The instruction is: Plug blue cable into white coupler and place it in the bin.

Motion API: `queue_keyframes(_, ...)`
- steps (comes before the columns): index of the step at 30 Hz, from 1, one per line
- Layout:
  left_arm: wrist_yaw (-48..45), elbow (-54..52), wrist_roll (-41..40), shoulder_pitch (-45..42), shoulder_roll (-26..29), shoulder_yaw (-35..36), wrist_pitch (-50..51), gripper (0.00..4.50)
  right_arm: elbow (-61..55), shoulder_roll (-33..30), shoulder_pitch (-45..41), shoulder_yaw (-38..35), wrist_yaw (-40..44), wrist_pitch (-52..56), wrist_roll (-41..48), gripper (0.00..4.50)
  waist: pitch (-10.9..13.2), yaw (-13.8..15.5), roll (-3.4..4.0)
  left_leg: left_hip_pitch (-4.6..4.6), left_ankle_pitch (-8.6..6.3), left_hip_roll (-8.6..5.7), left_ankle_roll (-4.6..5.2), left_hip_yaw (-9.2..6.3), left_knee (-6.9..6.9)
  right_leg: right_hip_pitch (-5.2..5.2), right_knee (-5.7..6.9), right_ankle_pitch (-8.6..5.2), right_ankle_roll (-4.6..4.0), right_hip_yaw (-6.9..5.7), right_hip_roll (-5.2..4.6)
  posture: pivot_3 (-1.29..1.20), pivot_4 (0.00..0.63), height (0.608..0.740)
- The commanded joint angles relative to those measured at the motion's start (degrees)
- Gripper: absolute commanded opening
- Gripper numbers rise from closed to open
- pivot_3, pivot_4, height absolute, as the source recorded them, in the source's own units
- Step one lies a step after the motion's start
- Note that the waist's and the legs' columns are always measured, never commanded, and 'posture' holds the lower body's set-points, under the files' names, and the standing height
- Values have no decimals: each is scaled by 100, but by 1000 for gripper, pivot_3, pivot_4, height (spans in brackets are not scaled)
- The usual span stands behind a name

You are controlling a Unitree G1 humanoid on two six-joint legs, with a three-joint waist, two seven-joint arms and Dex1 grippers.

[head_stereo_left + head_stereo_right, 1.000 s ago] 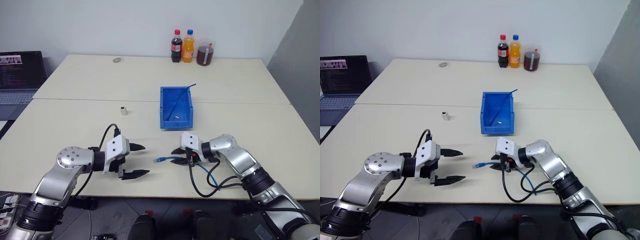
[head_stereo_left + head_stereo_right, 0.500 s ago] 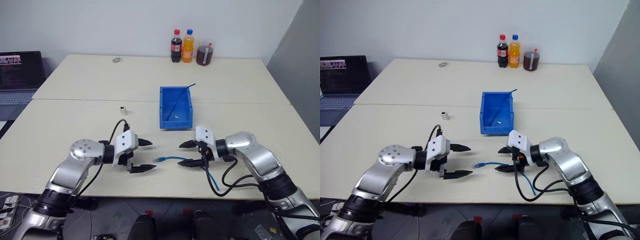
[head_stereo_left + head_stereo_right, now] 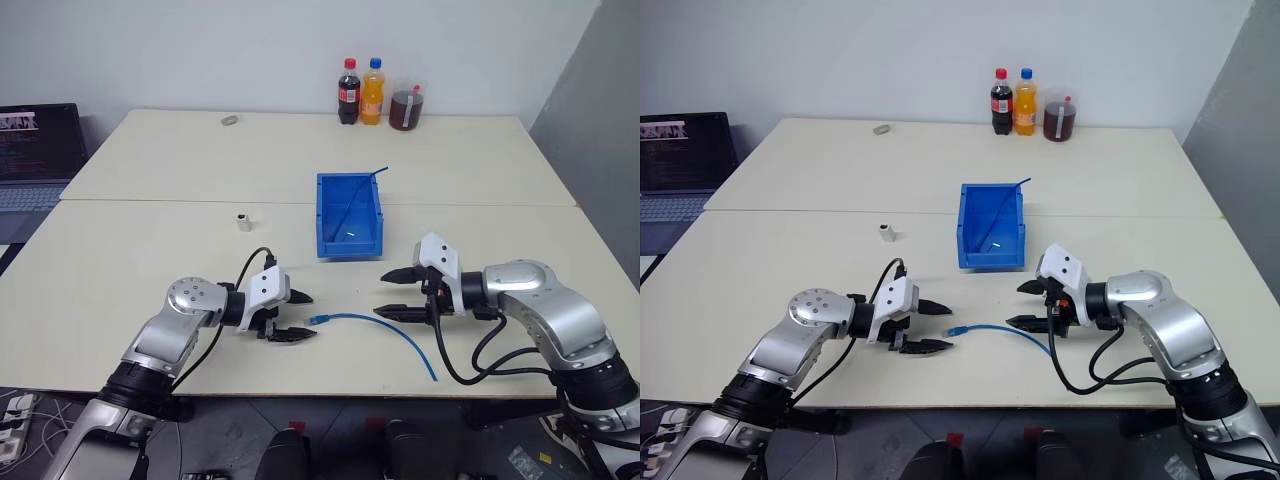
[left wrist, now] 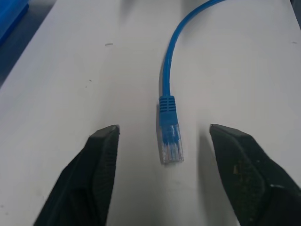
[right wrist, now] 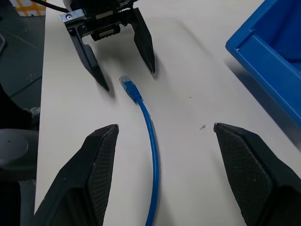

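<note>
- Right now I'm on the pickup step: the blue cable (image 3: 375,326) lies loose on the worktop (image 3: 150,260), its clear plug between the spread fingers of the left end effector (image 3: 297,316), not touching them.
- Right end effector (image 3: 394,293) hangs spread above the cable's middle, gripping nothing.
- Next I'd judge the left must pinch just behind the plug, squarely.
- White coupler (image 3: 242,220) stands well apart, unplugged, towards the far left.
- Bin (image 3: 349,250) sits beyond the cable; a thin blue strand leans inside, possibly another cord.
</note>
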Motion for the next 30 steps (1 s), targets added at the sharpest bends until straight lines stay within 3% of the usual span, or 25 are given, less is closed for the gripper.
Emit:
queue_keyframes(1, -221, -166, -23, 6, 75, -47, 9, 2274, -238, -64, 12, -248, -117, 21, 173, 3454, 0, 0, 0, 0, 0, 0, 0, 0, 0, 0, 0, 0, 0, 0, 0, 0, 150, 740)
queue_keyframes(10, -291, -296, 88, 252, 251, -57, 11, 239, -174, -7, -59, -223, -305, 21, 270, 3454, 0, -11, 0, 1, 0, 1, 0, -1, -1, -1, 1, -3, 3, 0, 0, 0, 150, 740)
queue_keyframes(14, -200, -279, -5, 104, 211, 73, 186, 235, -173, -17, -86, -224, -325, -8, 306, 3454, 0, -11, 0, 1, 0, 1, 0, -1, -1, -1, 1, -3, 3, -1, 0, 0, 150, 740)
queue_keyframes(20, 537, -756, -1235, -636, -207, 816, 2839, 235, -546, 332, -304, -881, -798, 860, 1116, 3454, 16, -6, -27, -5, 0, 1, 0, -8, 3, -2, 6, -7, 13, -6, 0, 0, 150, 740)
queue_keyframes(26, 1492, -1096, -2813, -985, -873, 1883, 5391, 235, -706, 1408, -450, -1995, -1902, 2397, 2702, 3454, 17, -13, -28, -6, 0, 1, 0, -10, 1, -1, 3, -2, 3, -4, 0, 0, 150, 740)
queue_keyframes(30, 2048, -1302, -3733, -1148, -1326, 2494, 6469, 235, -447, 1886, -300, -2138, -2465, 2695, 2945, 3454, 17, -17, -28, -7, 0, 1, 0, -12, 0, -3, 5, -2, 2, -3, -1, 0, 150, 740)
